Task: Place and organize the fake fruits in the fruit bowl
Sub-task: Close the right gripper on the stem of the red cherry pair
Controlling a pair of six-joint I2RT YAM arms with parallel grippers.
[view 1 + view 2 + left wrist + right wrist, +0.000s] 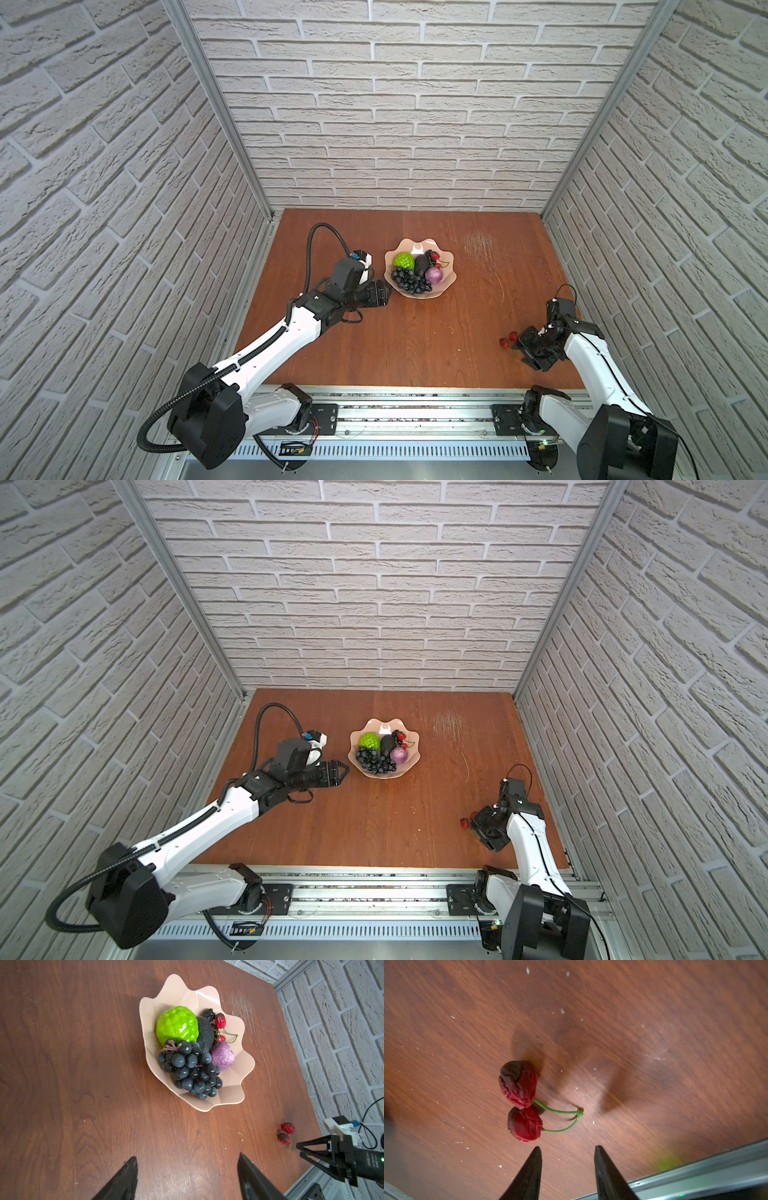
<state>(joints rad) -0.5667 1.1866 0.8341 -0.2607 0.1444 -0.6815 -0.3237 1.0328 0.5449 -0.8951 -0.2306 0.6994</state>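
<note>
The peach fruit bowl (pixel 419 242) (pixel 207 997) holds a dark grape bunch (pixel 409 280) (pixel 193 1070), a bumpy green fruit (pixel 176 1024), an avocado (pixel 205 1034), a purple fruit (pixel 223 1056), black berries (pixel 208 1014) and red cherries (pixel 220 1020). Another pair of red stemmed cherries (pixel 509 340) (pixel 520 1101) lies on the table at the right. My right gripper (pixel 567 1147) (pixel 521 347) is low, just short of them and open, with nothing between its fingers. My left gripper (pixel 188 1156) (pixel 388 293) is open and empty beside the bowl's left rim.
The wooden table (pixel 415 345) is enclosed by brick-pattern walls. A metal rail (pixel 695 1167) runs along the table edge close to my right gripper. A scratched patch (pixel 478 245) marks the wood behind and right of the bowl.
</note>
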